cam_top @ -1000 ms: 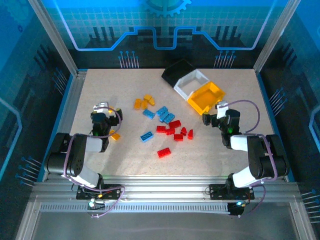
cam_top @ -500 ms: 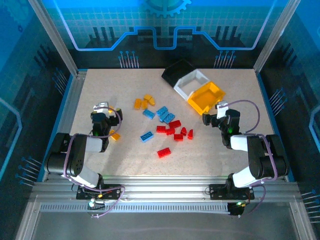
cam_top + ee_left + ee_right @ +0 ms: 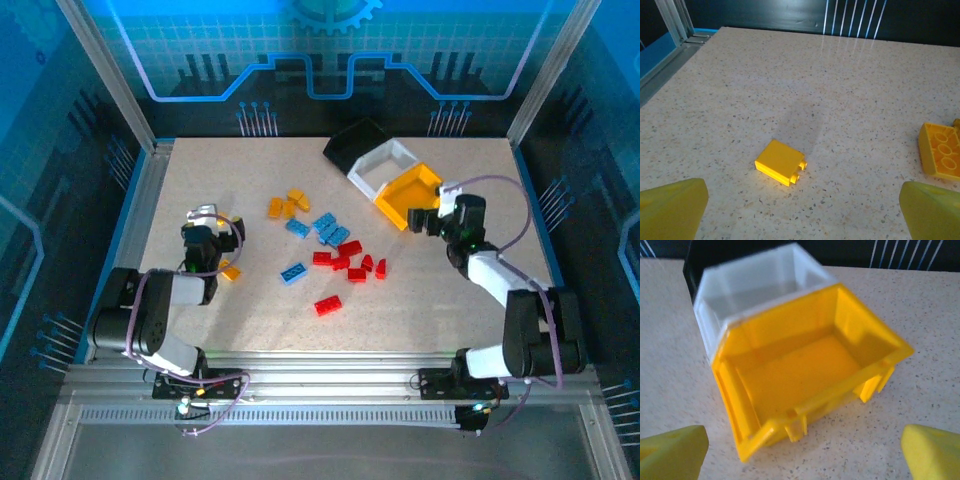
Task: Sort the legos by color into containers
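The legos lie mid-table: an orange-yellow group (image 3: pixel 287 205), a blue group (image 3: pixel 326 228) with one stray blue brick (image 3: pixel 293 272), and a red group (image 3: pixel 350 262) with one stray red brick (image 3: pixel 327 306). The black (image 3: pixel 355 143), white (image 3: pixel 380 165) and yellow (image 3: pixel 408 193) containers stand touching in a row at the back right. My left gripper (image 3: pixel 205 228) is open at the left. A small yellow brick (image 3: pixel 781 161) lies ahead of its fingertips (image 3: pixel 672 205). My right gripper (image 3: pixel 428 215) is open just short of the yellow container (image 3: pixel 805 370), which looks empty.
One orange brick (image 3: pixel 230 270) lies beside my left wrist. Another orange brick (image 3: pixel 940 150) shows at the right edge of the left wrist view. Metal rails (image 3: pixel 140 210) border the table on both sides.
My right gripper has risen a little beside the yellow container, still open. The left arm and the bricks have not moved.
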`<state>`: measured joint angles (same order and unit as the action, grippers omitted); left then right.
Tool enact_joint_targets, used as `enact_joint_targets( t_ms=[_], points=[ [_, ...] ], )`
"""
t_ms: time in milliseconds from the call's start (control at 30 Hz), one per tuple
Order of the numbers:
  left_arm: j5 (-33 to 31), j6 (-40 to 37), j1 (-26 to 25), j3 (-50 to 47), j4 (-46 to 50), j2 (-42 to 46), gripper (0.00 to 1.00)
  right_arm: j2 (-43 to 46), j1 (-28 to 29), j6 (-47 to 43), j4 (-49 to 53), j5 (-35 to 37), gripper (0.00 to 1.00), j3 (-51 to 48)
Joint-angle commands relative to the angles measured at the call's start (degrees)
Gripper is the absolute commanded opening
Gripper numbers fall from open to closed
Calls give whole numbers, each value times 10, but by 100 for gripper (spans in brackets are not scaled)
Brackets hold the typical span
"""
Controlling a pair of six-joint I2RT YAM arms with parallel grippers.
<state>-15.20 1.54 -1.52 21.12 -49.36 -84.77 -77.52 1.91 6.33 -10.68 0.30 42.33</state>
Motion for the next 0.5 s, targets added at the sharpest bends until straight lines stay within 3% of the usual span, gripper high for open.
enact_joint_targets(
  t_ms=[0,133,267,467],
  points=[
    [-26,11,-3,16,88,96,99,21,-2,98,244,-1,100,98],
    [-68,140,-3,110,356,213,99,3,12,136,413,-20,100,187],
    [-52,232,-19,216,613,265,99,-1,56,158,538,-23,99,232],
    [13,283,-100,240,749,344,99,10,126,212,647,-34,88,238]
  ],
)
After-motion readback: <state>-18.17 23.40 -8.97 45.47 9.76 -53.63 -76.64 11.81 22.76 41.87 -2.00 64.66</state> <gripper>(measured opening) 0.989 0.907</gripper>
